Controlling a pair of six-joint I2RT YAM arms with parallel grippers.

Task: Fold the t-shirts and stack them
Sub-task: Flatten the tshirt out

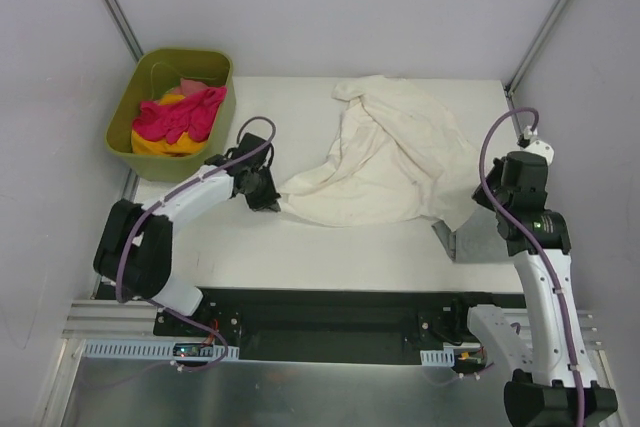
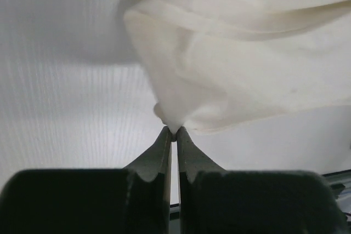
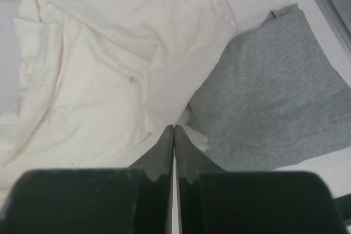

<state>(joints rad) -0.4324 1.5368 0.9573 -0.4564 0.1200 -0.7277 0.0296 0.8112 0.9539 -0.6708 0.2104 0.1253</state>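
The large cream-white t-shirt point(image 1: 385, 162) lies crumpled across the middle of the table. My left gripper point(image 1: 270, 197) is shut on its near-left corner; in the left wrist view the fingertips point(image 2: 174, 131) pinch a point of the cloth point(image 2: 236, 75), which is lifted off the table. My right gripper point(image 1: 478, 209) is shut on the shirt's near-right edge point(image 3: 109, 80); its tips point(image 3: 174, 128) meet the cloth just above the grey t-shirt point(image 3: 274, 97). The grey t-shirt point(image 1: 480, 242) lies flat at the near right, partly under the cream one. Pink point(image 1: 185, 115), yellow point(image 1: 160, 145) and red point(image 1: 192, 83) shirts sit in the tub.
The olive-green tub point(image 1: 124, 117) stands at the far left corner of the table. Metal frame posts point(image 1: 112, 2) rise at the back left and back right. The table's near edge meets a black rail point(image 1: 330, 312) between the arm bases.
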